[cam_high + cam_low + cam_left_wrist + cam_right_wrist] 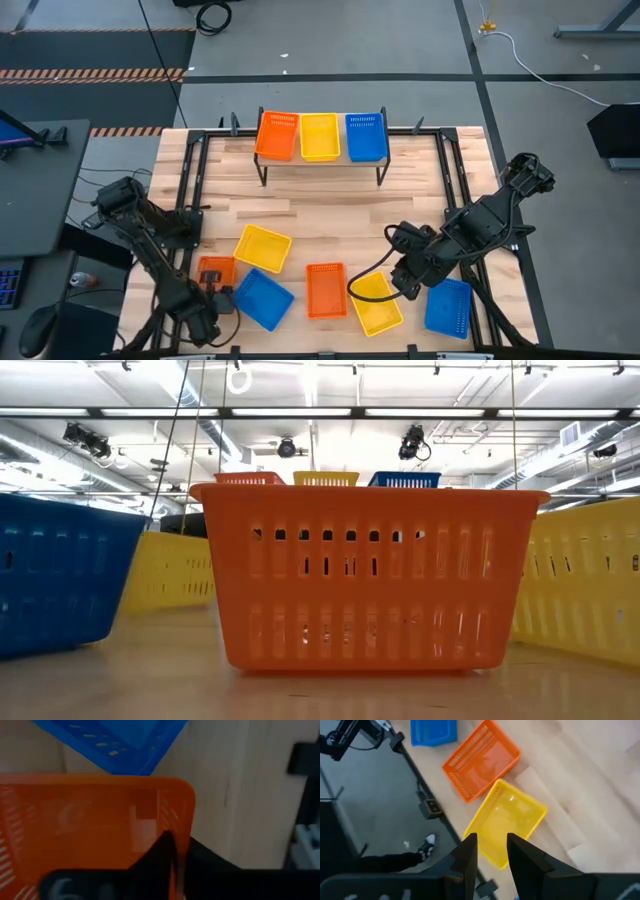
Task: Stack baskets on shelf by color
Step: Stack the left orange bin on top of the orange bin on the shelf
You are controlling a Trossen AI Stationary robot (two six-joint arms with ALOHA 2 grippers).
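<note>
While the shelf (322, 160) at the far side of the desk (330, 225) carries an orange, a yellow and a blue basket side by side, we count six more loose on the near half. From above, the left tool (212, 290) sits at the near-left orange basket (214, 270), partly covering it, with a blue basket (262, 298) just beside. Its wrist view shows the dark fingers (167, 852) pinched on that orange basket's rim, one to each side of the wall; the blue one is cut off at the frame edge.

We see the right tool (404, 278) above the near yellow basket (377, 302), apart from it; its wrist view shows the fingers (470, 852) set narrowly apart with nothing between them. A second orange basket (325, 289) lies mid-desk, another yellow (262, 248) behind the left group, another blue (448, 306) at near right, partly under the right arm.

At desk height, one orange basket (368, 575) fills the middle of the frame, with blue and yellow baskets at its sides; only the rims of the shelf baskets show above it, and neither tool is visible there.
</note>
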